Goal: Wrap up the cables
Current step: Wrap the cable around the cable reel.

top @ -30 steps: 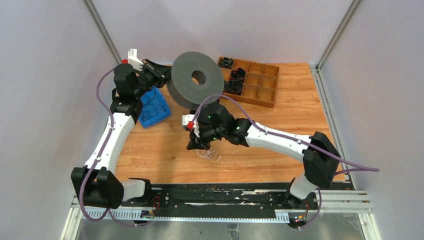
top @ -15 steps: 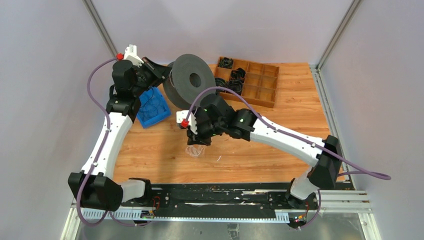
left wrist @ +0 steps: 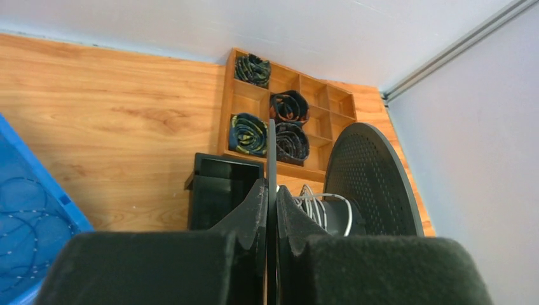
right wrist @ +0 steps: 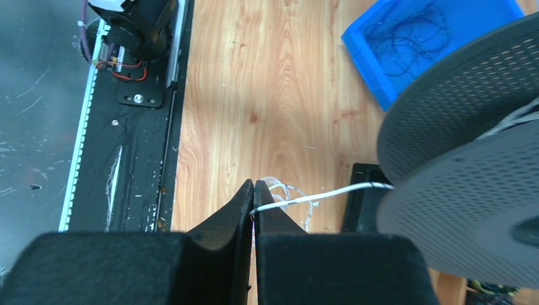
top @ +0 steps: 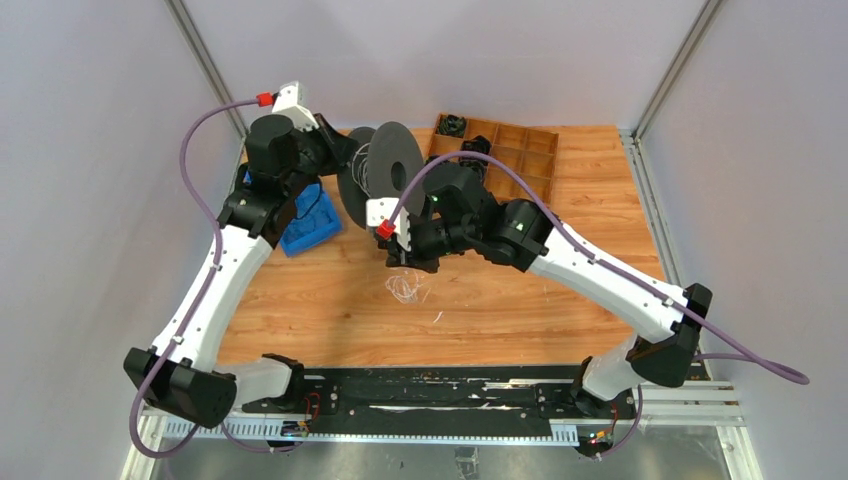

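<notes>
Wood-grain tabletop (top: 330,300) w/ pale grey walls; at the far side a dark grey perforated plastic spool (top: 395,170) is held up in the air, betw. a wooden compartment tray (top: 525,165) on its right and a blue plastic bin (top: 300,228) on its left. Left gripper (left wrist: 271,190) is clamped on one spool flange. Right gripper (right wrist: 253,189) is pinched tight on the thin white cables (right wrist: 318,196), which run from spool to its fingertips, w/ a loose tangle of loops under it, approx. mid-table.

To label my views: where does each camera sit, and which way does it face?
Top external: above, behind the bases, looking down on the table; left arm and right arm show.
Left wrist: on the left gripper, seen clamping the spool; faces the wooden tray.
Right wrist: on the right gripper, seen pinching the cable; faces down at the table.
Shared by all: spool, blue bin.
</notes>
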Action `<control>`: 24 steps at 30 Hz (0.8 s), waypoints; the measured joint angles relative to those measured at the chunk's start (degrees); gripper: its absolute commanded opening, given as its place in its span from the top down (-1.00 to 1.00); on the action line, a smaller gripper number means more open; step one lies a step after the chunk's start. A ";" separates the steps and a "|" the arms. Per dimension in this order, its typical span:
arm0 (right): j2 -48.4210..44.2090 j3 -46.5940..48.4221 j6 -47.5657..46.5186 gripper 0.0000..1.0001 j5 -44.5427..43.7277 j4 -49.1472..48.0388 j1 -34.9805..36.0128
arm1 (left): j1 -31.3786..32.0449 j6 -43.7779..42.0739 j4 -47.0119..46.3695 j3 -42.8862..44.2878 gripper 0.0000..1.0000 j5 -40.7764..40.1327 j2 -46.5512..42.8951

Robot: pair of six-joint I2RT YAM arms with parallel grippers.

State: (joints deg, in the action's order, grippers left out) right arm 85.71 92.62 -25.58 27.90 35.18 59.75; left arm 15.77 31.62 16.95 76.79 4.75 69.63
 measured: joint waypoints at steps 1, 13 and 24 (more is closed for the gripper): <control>0.09 1.09 -0.15 0.99 -0.46 0.76 -0.02 | 1.03 -1.68 0.37 0.33 0.99 -1.18 -0.04; 0.26 7.58 -2.12 0.99 -10.29 5.51 -0.26 | 14.12 -19.71 2.56 1.86 0.99 -10.71 -0.09; -0.37 8.85 -2.62 0.99 -18.10 6.05 -3.28 | 18.45 -30.95 1.66 0.02 0.99 -14.40 -0.48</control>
State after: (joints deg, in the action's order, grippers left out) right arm 85.34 101.47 -28.21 9.80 41.23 56.47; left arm 34.22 0.67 18.61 76.82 -9.65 69.14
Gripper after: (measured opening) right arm 0.009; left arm 0.074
